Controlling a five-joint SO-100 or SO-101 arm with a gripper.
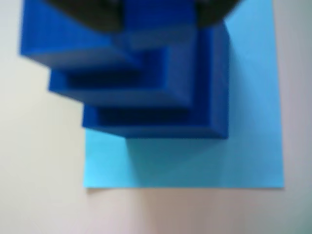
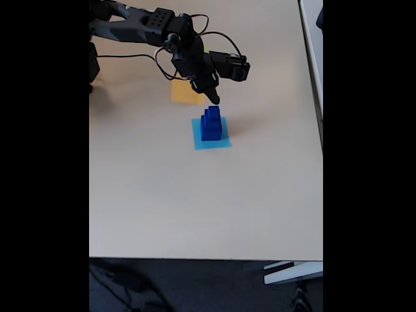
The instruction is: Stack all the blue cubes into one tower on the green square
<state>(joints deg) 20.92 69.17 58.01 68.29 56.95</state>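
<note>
Dark blue, the blue cubes (image 1: 161, 92) stand piled in one stepped tower, larger below and smaller above, and in the wrist view at least three tiers show from above, with a smaller block at the top edge of that picture. The tower (image 2: 211, 123) rests on the light blue square (image 1: 253, 161), a flat sheet of paper, towards its upper left part in the wrist view, with its upper tiers seeming to reach left past the sheet's edge, so that bare paper shows below and to the right of the stack. In the fixed view the same sheet (image 2: 223, 142) lies near the middle of the pale counter (image 2: 195, 208).

At the top cube hangs the black pincer (image 2: 214, 99), its tip pointing down at the tower; in the wrist view its dark parts are blurred along the upper edge. Its fingers are closed on the top cube.

Behind the arm (image 2: 149, 26), partly hidden by it, lies an orange square (image 2: 183, 94) on the counter, near the tower but apart from it. Black cables loop around the arm.
</note>
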